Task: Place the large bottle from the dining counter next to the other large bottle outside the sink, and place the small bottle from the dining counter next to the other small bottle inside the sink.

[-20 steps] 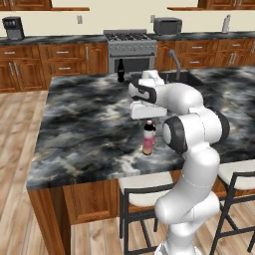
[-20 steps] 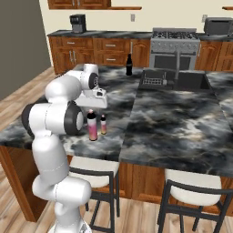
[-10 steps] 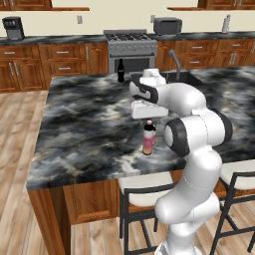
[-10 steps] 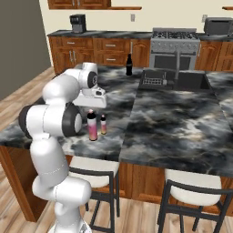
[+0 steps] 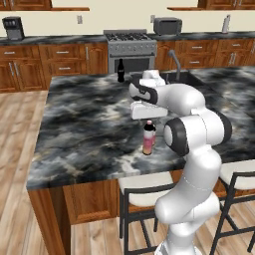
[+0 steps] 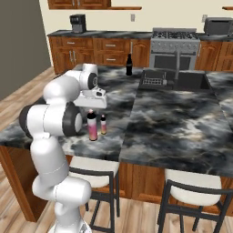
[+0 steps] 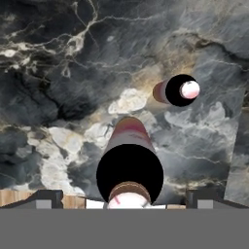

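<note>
The large bottle [image 5: 148, 140] [image 6: 93, 127], pink with a dark cap, stands near the front edge of the dining counter [image 5: 84, 124] [image 6: 173, 123]. The small bottle [image 6: 103, 124] [image 7: 177, 90] stands just beside it. My gripper [image 5: 148, 118] [image 6: 92, 108] [image 7: 124, 198] hangs open right above the large bottle [image 7: 129, 170]. One fingertip [image 7: 48, 197] shows on each side of its cap, touching nothing. The other large bottle [image 5: 120, 70] [image 6: 129, 64], all black, stands at the counter's far edge beside the sink [image 5: 187, 77] [image 6: 191, 82]. The other small bottle is hidden.
A faucet [image 6: 176, 61] rises behind the sink, with a dark rack [image 6: 152, 82] at its left. Stools [image 5: 144, 182] [image 6: 193, 191] are tucked under the counter's front edge. A stove [image 5: 130, 47] and wooden cabinets line the back wall.
My hand has sunk slightly toward the large bottle's cap. The jaws stay open and both bottles stand where they were.
</note>
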